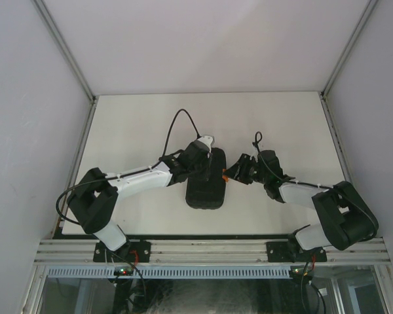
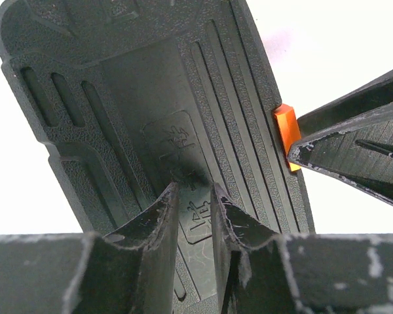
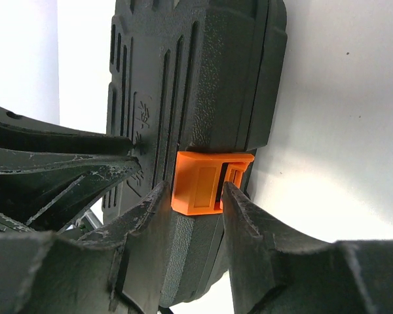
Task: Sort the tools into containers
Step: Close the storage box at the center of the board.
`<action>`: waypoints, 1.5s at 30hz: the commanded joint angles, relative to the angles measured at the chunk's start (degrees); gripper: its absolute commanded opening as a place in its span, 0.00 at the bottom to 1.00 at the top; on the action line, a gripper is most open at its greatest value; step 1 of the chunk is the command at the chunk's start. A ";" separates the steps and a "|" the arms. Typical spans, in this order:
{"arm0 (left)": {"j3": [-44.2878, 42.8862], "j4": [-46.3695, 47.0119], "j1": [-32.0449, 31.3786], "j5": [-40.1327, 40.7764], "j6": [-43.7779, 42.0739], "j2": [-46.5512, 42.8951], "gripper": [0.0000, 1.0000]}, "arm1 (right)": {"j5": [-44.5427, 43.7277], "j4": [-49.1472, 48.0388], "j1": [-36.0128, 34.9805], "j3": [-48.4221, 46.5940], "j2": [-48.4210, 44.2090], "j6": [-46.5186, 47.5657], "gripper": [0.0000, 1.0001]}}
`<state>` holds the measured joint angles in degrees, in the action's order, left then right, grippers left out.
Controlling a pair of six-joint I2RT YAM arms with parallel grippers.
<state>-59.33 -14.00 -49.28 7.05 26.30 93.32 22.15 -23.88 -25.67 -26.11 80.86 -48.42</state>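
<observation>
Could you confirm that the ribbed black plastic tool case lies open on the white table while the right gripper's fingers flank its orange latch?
The ribbed black plastic tool case is closed, not open; the right wrist view shows its shells together, the orange latch across the seam. It does lie on the white table, the right gripper flanking that latch.

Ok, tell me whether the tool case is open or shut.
Shut: the tool case has both shells pressed together, orange latch at their seam.
</observation>
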 commanded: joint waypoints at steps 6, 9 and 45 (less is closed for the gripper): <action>2.38 -7.35 -2.30 -7.65 1.50 5.01 0.28 | 5.21 -6.28 -2.99 -3.22 0.71 -1.77 0.36; 2.29 -7.34 -2.32 -7.70 1.47 5.09 0.28 | 5.14 -6.10 -2.98 -3.19 0.70 -1.75 0.28; 1.21 -7.79 -2.67 -7.96 1.12 5.83 0.27 | -3.21 10.08 -6.99 -6.53 8.89 5.30 0.13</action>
<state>-60.14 -15.79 -49.28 9.28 25.61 93.76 18.79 -20.67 -27.70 -31.83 86.59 -44.97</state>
